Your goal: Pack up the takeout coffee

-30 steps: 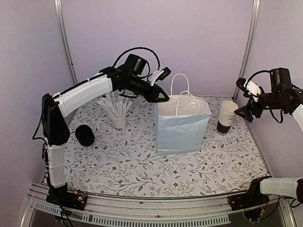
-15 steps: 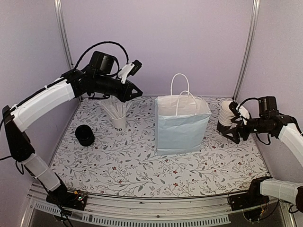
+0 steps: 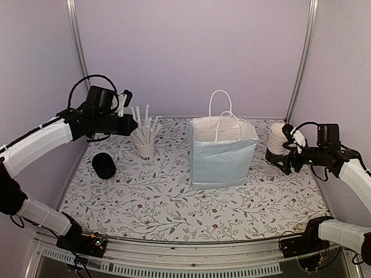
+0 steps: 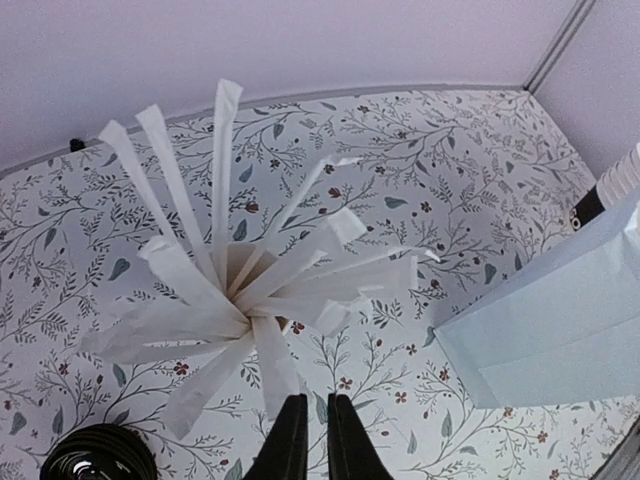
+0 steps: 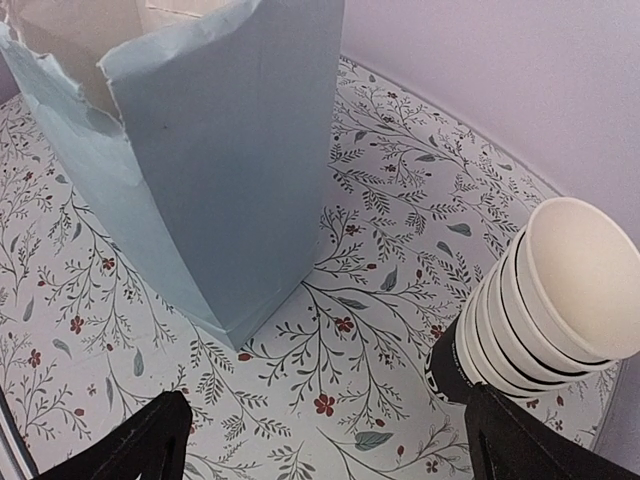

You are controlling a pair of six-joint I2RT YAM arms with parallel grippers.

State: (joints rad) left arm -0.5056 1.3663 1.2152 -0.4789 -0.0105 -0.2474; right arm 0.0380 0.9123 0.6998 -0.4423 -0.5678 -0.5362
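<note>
Left hand (image 4: 309,405) back over straws (image 4: 230,290), nearly closed, empty; right hand (image 5: 325,425) wide open, empty; floral tabletop (image 3: 162,202), lilac walls (image 3: 191,52).

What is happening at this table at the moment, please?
The right claw, open wide, faces the stack of mostly white paper cups without gripping it. The left claw, shut and empty, hovers over the white cup of straws. The pale blue bag stands open mid-table.
</note>
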